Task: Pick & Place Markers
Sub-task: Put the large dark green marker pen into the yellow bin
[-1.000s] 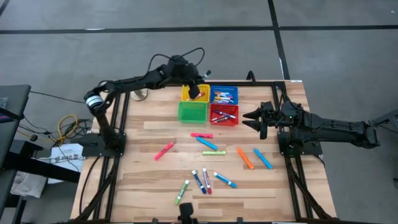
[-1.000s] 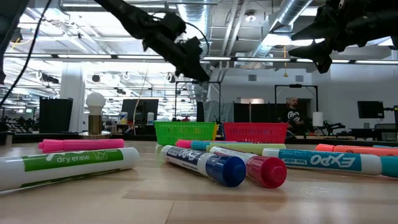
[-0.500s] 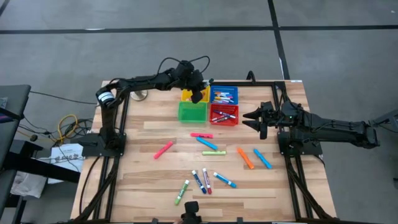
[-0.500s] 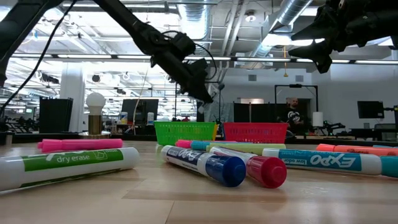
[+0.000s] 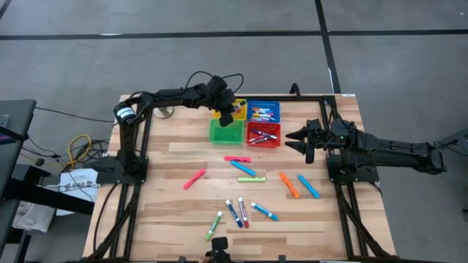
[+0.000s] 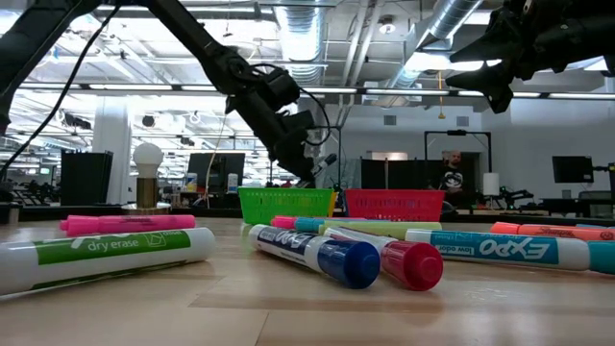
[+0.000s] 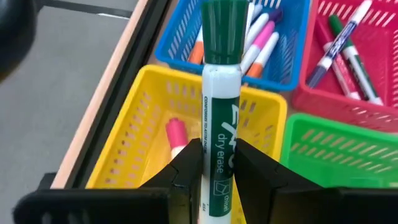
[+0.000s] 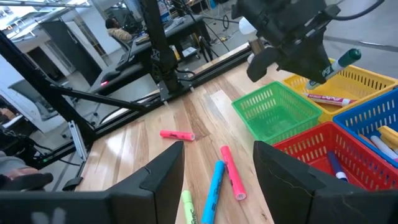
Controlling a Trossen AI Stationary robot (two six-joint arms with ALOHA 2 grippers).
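Loose markers (image 5: 242, 169) cluttered the worktop's (image 5: 168, 212) middle and near side; four baskets (image 5: 246, 123) blocked its far edge.

your high view looks straight down on the whole table (image 5: 168, 157). the low view sits at tabletop height, close to the nearest markers (image 6: 317, 255), facing 12 o'clock toward the baskets (image 6: 285, 204). both wrist views, looking forward past their fingers, share those baskets.
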